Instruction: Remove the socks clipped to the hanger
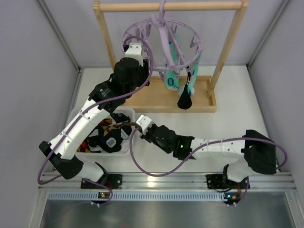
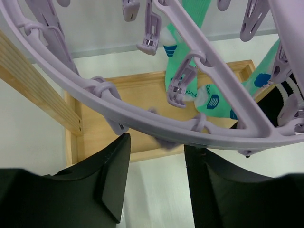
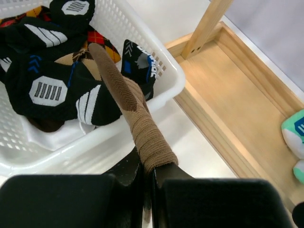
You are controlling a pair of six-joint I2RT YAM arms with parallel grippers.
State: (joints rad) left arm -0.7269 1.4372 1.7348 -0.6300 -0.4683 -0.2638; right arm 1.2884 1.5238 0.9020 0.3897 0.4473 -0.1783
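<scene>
— Where is the left gripper (image 2: 156,145), and how wide is it?

— It is raised to the round lavender plastic hanger (image 1: 161,45), which hangs by its hook from the top bar of the light wooden rack (image 1: 227,47). In the left wrist view the jaws stand wide apart with nothing between them. The hanger's ring crosses just above the black fingers (image 2: 111,175), and one small lavender clip peg (image 2: 164,141) sits near the gap. I cannot tell whether the fingers touch the ring.

— What hangs on the hanger?

— Two mint-teal socks with white and blue marks (image 1: 173,76) dangle from pegs on the far right of the ring. A black sock (image 1: 184,101) hangs beside them, its lower end over the rack's wooden base.

— And the right gripper (image 3: 149,166)?

— It is closed tight on the cuff of a brown ribbed sock (image 3: 128,99). From the jaws the sock stretches up over the rim of the white plastic lattice basket (image 3: 164,88), and its toe lies inside.

— What is in the basket?

— A heap of black socks with white marks (image 3: 47,90), with some red and yellow argyle showing between them. The basket sits on the table, just in front of the rack's left corner.
</scene>
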